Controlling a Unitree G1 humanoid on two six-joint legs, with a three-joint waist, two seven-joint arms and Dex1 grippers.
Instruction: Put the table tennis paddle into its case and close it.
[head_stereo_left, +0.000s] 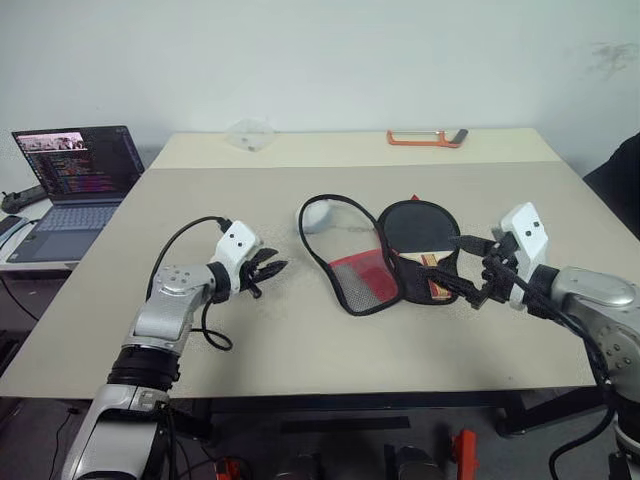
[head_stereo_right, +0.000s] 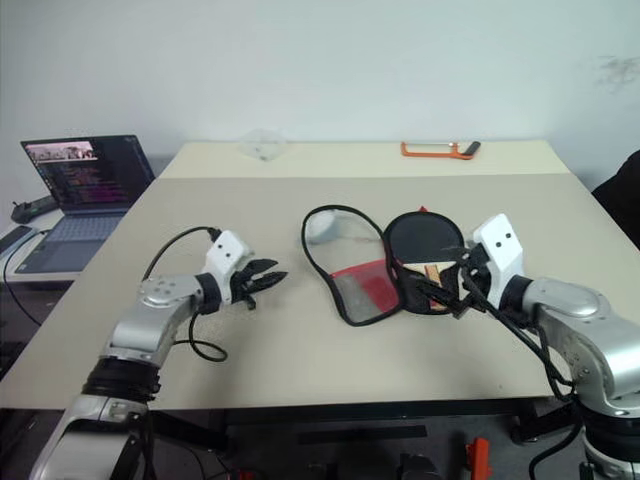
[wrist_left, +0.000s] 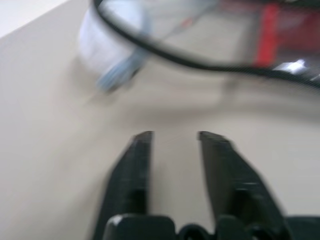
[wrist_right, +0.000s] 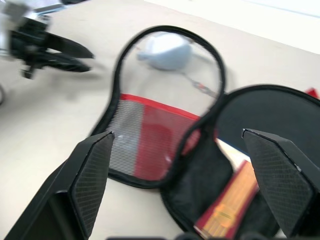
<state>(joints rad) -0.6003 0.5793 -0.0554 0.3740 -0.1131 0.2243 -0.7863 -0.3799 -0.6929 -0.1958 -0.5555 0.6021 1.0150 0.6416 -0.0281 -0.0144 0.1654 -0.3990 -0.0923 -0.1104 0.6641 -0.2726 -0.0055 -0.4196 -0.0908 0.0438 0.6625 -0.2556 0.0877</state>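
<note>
The case (head_stereo_left: 352, 262) lies unzipped and spread flat at the middle of the table, its mesh and red flap folded out to the left. In its right half rests the table tennis paddle (head_stereo_left: 420, 228), black face up, striped handle (wrist_right: 231, 206) toward me. My right gripper (head_stereo_left: 466, 268) hovers open just right of the handle, its fingers spread wide on either side of the case's near end, holding nothing. Left of the flap and apart from it is my left gripper (head_stereo_left: 268, 270), low over the table, with a narrow gap between its fingers (wrist_left: 137, 165) and nothing in it.
An open laptop (head_stereo_left: 75, 175) stands on a side table at the far left. An orange-handled tool (head_stereo_left: 425, 138) and a clear plastic piece (head_stereo_left: 250, 132) lie at the back. Bare tabletop (head_stereo_left: 300, 340) stretches between the case and the near edge.
</note>
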